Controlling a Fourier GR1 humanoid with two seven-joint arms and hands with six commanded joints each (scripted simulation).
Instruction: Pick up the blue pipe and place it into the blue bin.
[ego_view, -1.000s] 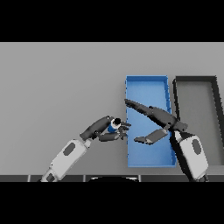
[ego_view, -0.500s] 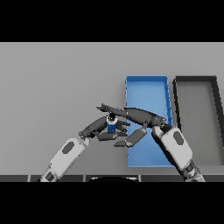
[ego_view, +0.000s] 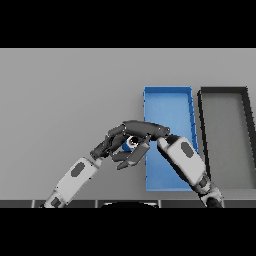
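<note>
- Left hand (ego_view: 111, 142) and right hand (ego_view: 142, 131) meet just left of the blue rectangular bin (ego_view: 168, 102).
- Both look curled round the small blue pipe (ego_view: 129, 143), which is mostly hidden.

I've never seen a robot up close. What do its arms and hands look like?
Each arm is a chunky white shell with a dark grey oval inset and darker grey joints. The left hand and right hand are dark grey to black, with slender segmented fingers and a thumb. No cables or lettering show.
</note>
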